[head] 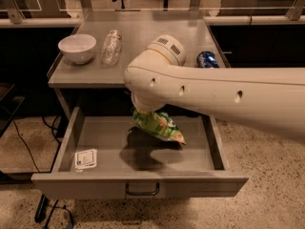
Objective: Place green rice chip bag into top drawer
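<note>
Presently mid-placement. Green rice chip bag (157, 125) hanging tilted over the open top drawer (95, 186), upper end tucked up under the robot arm (214, 94), lower corner pointing right and down. Judging by the dark shadow on the drawer floor beneath, probably not yet resting there; cannot rule out contact at the low corner. Claw buried behind the thick wrist section of the arm, right above the bag's top edge. Clenched, still holding the bag.

Doing the step well:
- Lower straight down to the drawer floor before letting go. Avoid a drop from height, a light crinkly bag being likely to flop or slide.
- Keep over the middle of the floor, well clear of side walls and front lip, leaving nothing proud of the rim for later closing.
- Stay off the white card (86, 158) in the front left corner.
- Withdraw vertically after release, minding the desk (152, 32) edge just behind the arm.

Hidden or unclear:
- Top of the bag and back wall of the drawer, both behind the arm.
- Blue can (207, 59) on the desk, partly cut by the arm.
- Lettering on bag and card, unreadable; pale chip pictures just made out.
- White bowl (77, 47) and clear bottle (111, 46) at desk left, well apart from the work.
</note>
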{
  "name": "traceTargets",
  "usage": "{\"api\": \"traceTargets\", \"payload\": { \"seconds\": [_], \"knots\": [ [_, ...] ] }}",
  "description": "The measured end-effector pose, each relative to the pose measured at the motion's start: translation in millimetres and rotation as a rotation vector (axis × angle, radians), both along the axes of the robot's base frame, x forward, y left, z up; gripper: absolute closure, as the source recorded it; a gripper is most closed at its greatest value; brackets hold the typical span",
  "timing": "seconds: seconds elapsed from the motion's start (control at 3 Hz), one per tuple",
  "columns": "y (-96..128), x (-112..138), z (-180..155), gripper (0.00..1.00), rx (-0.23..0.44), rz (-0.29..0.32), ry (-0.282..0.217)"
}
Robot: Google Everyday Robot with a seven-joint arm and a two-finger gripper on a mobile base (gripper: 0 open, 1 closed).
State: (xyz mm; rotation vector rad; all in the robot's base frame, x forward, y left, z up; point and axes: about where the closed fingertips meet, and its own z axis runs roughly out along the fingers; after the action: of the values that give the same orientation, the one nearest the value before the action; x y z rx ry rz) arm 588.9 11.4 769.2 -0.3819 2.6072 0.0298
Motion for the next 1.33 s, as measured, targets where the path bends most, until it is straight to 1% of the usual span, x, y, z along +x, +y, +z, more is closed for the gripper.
{"api": "traceTargets", "payload": {
  "seconds": [1.0,1.33],
  "knots": [
    [-3.7,-15.8,-37.5,1.00,-0.124,-0.074,0.051],
    [-2.9,-25.1,-49.7,1.00,-0.143,-0.092,0.078]
  ]
}}
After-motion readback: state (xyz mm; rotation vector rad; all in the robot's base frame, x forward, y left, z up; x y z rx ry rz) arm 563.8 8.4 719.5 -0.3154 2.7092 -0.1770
